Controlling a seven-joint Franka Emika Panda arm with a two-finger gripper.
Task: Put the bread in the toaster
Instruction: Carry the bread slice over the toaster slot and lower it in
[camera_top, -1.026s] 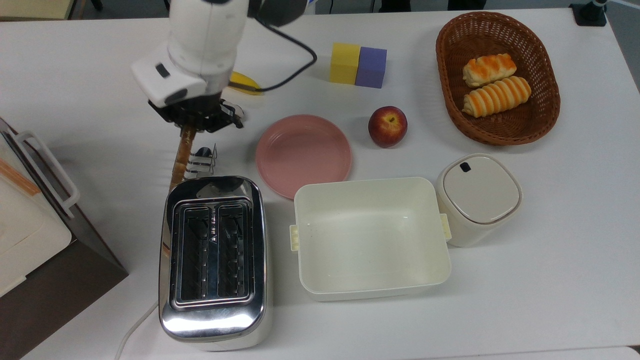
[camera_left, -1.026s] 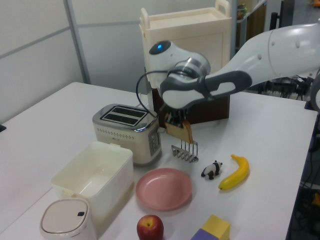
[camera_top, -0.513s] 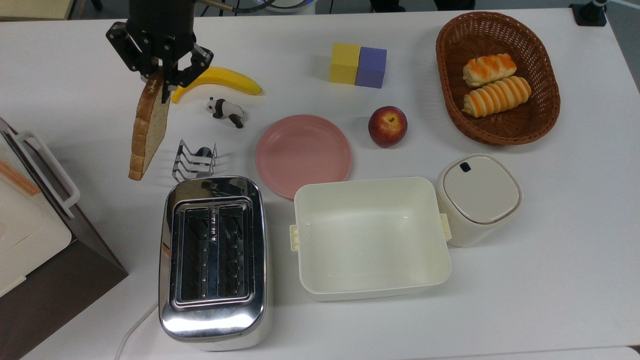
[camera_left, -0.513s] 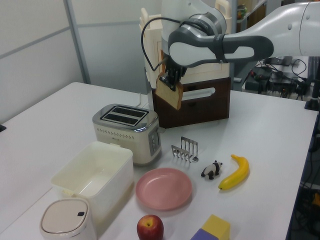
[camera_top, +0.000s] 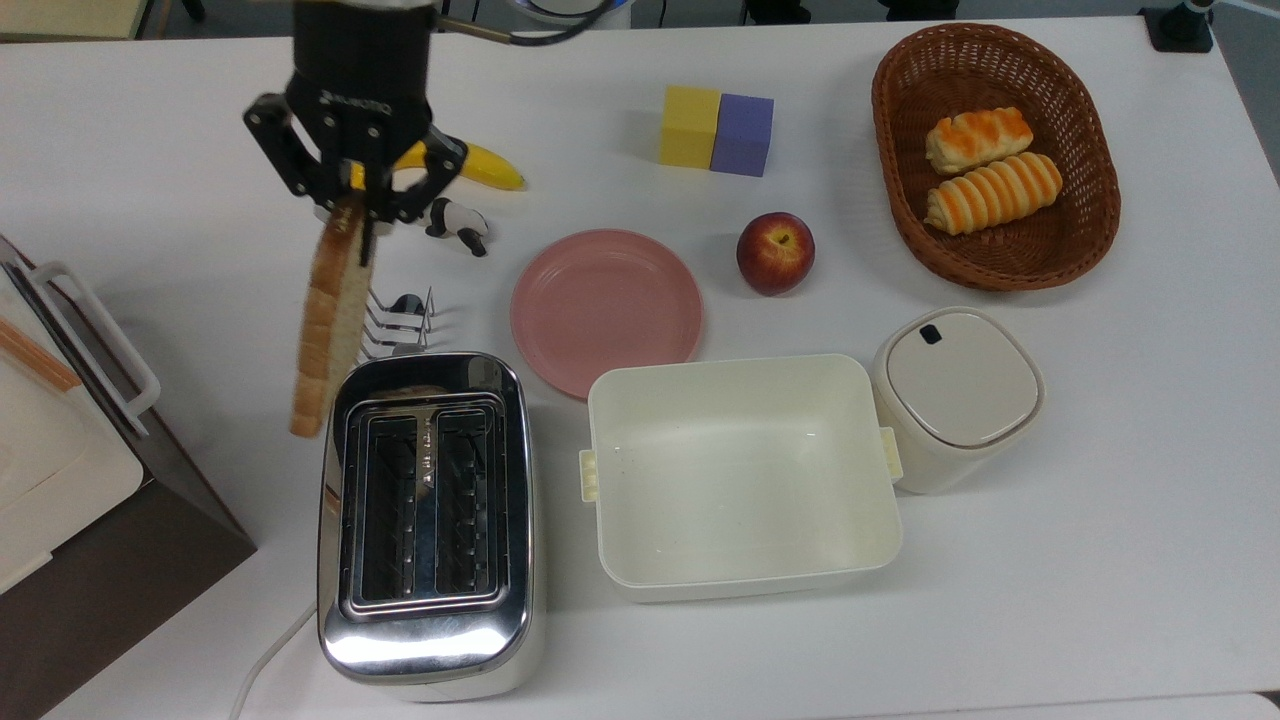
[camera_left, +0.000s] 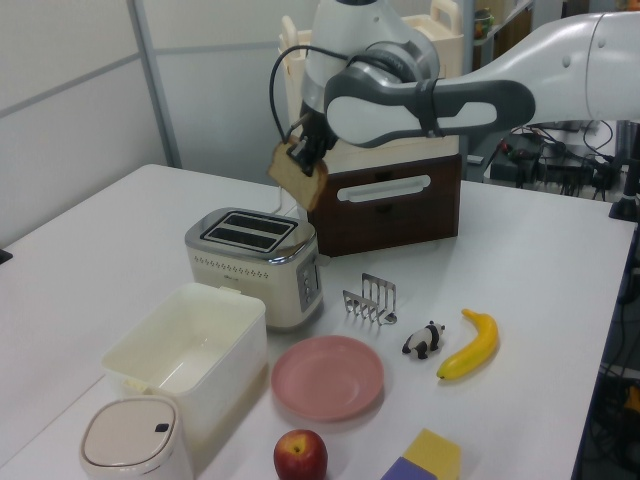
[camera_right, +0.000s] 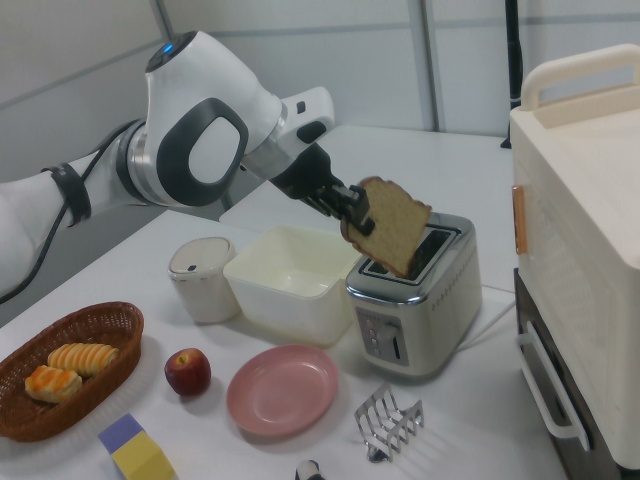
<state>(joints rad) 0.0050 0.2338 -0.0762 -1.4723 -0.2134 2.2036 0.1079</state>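
A brown bread slice (camera_top: 326, 330) hangs edge-on from my gripper (camera_top: 352, 210), which is shut on its top crust. In the top view its lower end reaches the upper left corner of the chrome two-slot toaster (camera_top: 428, 620). Both slots look empty. In the left view the bread (camera_left: 300, 175) is held by the gripper (camera_left: 300, 152) high above the right end of the toaster (camera_left: 255, 262). In the right view the slice (camera_right: 392, 228) is tilted in the air just over the toaster (camera_right: 415, 300), gripped (camera_right: 357, 210) at one edge.
A wire toast rack (camera_top: 398, 322) stands beside the toaster, with a pink plate (camera_top: 606, 305) and cream tub (camera_top: 740, 470) to the top view's right. Panda figure (camera_top: 455, 222), banana (camera_top: 490, 165), apple (camera_top: 775, 252), blocks, canister (camera_top: 958, 395), roll basket (camera_top: 995, 255), and a brown cabinet (camera_top: 90, 540) surround them.
The gripper lifted the bread out of the toast rack, rose high, then carried it toward the toaster, turning it more edge-on in the top view.
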